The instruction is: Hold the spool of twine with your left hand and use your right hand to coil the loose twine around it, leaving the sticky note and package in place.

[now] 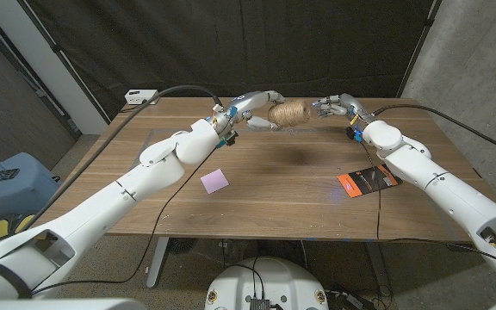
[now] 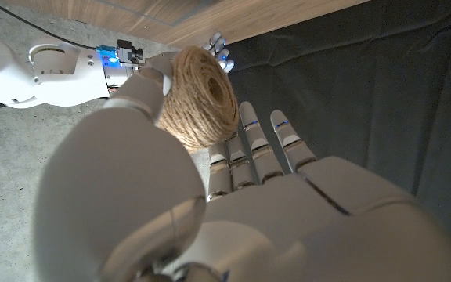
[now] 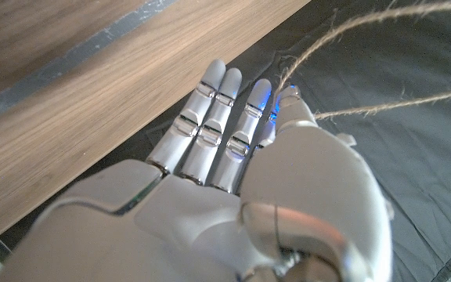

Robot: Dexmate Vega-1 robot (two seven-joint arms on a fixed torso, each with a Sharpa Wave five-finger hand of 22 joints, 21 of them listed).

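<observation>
My left hand (image 1: 252, 110) holds the spool of twine (image 1: 289, 113) up in the air over the far middle of the table. In the left wrist view the tan spool (image 2: 202, 98) sits between the thumb and fingers of that hand (image 2: 288, 204). My right hand (image 1: 332, 107) hovers just right of the spool and somewhat lower. The right wrist view shows this hand (image 3: 249, 180) pinching the loose twine (image 3: 351, 23) between thumb and a fingertip, with two strands running away from the pinch. A purple sticky note (image 1: 215, 180) and an orange and black package (image 1: 367, 182) lie on the table.
The wooden table (image 1: 274, 207) carries the spool's shadow near its middle. A white box (image 1: 140, 96) sits at the far left corner. A black curtain hangs behind the table. Cables run along both arms. A blue object (image 1: 3, 176) stands on the floor to the left.
</observation>
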